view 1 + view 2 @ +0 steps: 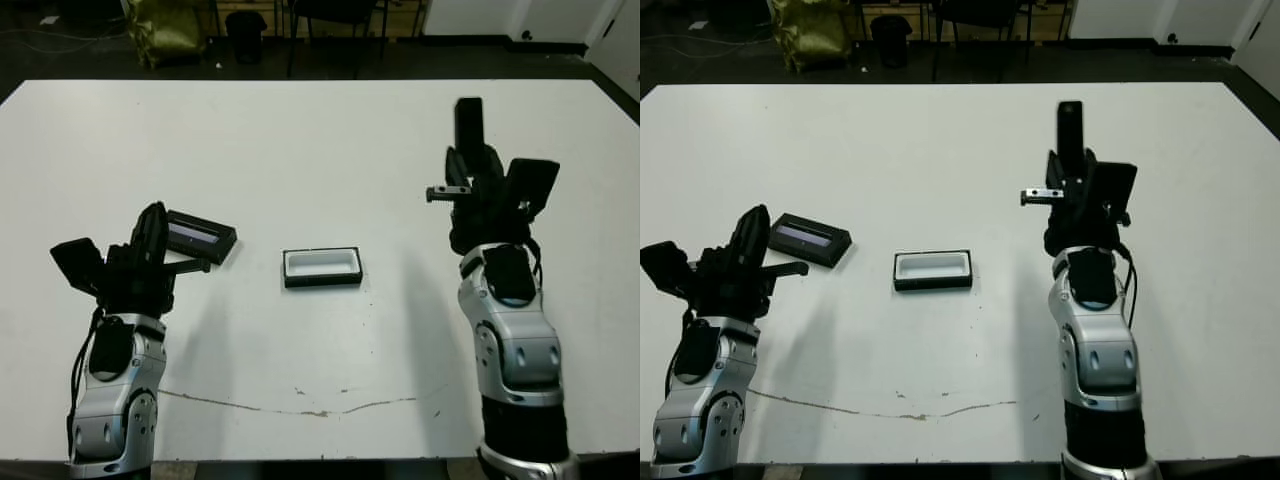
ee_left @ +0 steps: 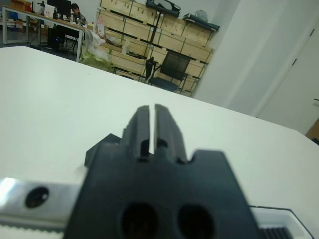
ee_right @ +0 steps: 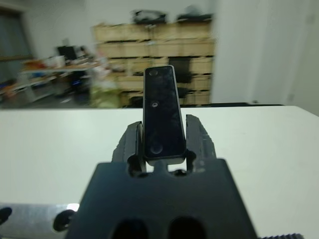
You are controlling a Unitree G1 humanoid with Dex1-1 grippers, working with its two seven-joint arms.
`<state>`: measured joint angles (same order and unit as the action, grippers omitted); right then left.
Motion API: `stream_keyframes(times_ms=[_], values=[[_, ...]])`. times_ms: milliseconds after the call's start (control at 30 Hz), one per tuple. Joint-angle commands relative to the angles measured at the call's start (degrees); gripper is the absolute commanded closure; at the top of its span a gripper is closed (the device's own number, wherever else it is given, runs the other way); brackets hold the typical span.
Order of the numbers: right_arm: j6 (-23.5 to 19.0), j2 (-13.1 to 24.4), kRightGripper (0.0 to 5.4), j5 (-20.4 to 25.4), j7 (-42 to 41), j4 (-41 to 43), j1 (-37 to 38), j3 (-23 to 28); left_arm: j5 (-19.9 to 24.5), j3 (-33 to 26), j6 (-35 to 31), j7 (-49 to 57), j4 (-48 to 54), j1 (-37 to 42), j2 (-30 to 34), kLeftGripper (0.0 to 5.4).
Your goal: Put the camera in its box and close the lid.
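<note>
While the camera is pinched upright between the fingers of the right gripper, it is held up at the right of the frame. The box is seen lower and to the left, at the middle of the table, open, with its long side running left to right. The camera's long side points up, so it must be tipped flat. The left gripper is squeezed shut on nothing, just beside the lid at the left.
</note>
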<state>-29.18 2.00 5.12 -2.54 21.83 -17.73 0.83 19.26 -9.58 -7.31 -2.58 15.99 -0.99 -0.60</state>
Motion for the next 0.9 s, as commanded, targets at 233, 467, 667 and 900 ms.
stream_keyframes(times_ms=[233,467,667,900], values=[[-7.39,12.85,4.84,5.21,-16.42,-1.30,-5.55,-1.52,-0.78,-0.14,0.90,-0.14,-1.71,-1.20,0.08,5.40],[-11.55,19.30,4.84,9.41,-27.57,-8.02,-11.49,-2.82,-0.27,-0.17,0.97,-0.26,-1.96,-1.49,-0.14,5.40],[-9.05,27.12,4.84,8.33,-41.20,-18.46,-19.35,-8.59,-0.72,-0.04,1.97,-0.53,-2.55,-1.71,0.08,5.40],[3.91,29.41,4.84,3.71,-53.53,-33.44,-27.63,-13.93,-0.84,0.19,2.53,-0.30,-2.83,-1.85,-0.21,5.40]])
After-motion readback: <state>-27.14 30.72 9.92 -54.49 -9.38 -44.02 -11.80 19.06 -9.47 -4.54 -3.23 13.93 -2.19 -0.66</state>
